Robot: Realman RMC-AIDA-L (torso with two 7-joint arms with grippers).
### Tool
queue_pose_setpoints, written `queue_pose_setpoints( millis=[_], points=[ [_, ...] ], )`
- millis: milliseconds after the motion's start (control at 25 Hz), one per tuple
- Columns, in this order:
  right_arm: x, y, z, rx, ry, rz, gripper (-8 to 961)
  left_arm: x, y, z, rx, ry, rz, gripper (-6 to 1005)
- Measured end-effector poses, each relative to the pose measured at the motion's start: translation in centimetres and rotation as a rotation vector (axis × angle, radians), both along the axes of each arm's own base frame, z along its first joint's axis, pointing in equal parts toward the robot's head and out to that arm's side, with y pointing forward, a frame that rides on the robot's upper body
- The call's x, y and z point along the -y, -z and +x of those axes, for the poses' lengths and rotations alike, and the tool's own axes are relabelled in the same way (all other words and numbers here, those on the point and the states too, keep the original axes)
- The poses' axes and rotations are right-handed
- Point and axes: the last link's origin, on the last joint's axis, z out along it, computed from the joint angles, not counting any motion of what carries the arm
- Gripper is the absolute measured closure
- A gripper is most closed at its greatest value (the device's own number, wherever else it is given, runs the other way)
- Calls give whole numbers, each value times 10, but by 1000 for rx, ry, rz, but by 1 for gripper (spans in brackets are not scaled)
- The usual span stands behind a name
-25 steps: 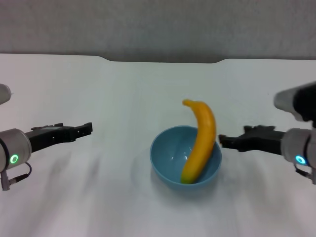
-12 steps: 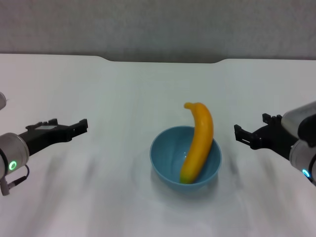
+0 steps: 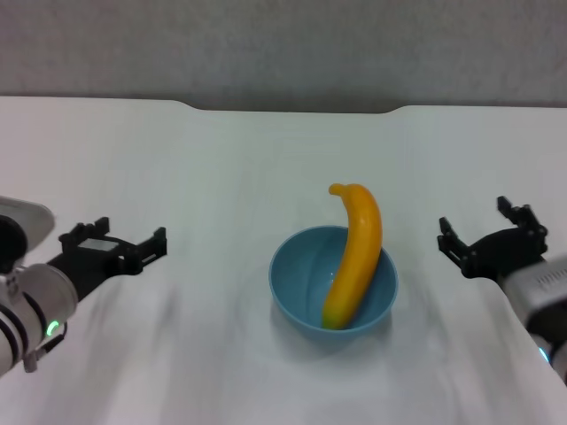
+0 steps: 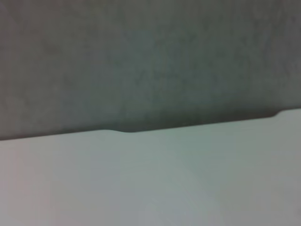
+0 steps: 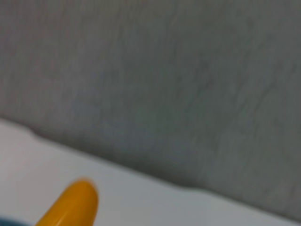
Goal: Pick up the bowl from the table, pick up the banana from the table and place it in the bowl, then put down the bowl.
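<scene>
The light blue bowl (image 3: 299,276) stands on the white table (image 3: 221,159), a little right of centre. The yellow-orange banana (image 3: 356,252) lies in it, its lower end on the bowl's bottom and its upper end leaning out over the far rim. The banana's end also shows in the right wrist view (image 5: 71,205). My left gripper (image 3: 128,237) is open and empty, well to the left of the bowl. My right gripper (image 3: 478,226) is open and empty, to the right of the bowl and apart from it.
The table's far edge has a shallow notch (image 3: 292,109) with a grey wall behind it. The left wrist view shows only the table top (image 4: 150,179) and that wall.
The right arm has drawn back from the bowl. The right gripper has moved right and turned, with its fingers spread. The bowl and banana have stayed put.
</scene>
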Motion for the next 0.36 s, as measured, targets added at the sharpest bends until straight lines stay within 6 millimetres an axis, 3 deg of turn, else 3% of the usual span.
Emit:
queue_pose_setpoints(
  millis=[200,360],
  points=[
    [20,-10,19,-93,-105,108,91,0,13,2,-34,22,-43,91],
    [24,-23,33,-186,-162,127,91,0,22,5,-87,46,-56,91]
  ],
)
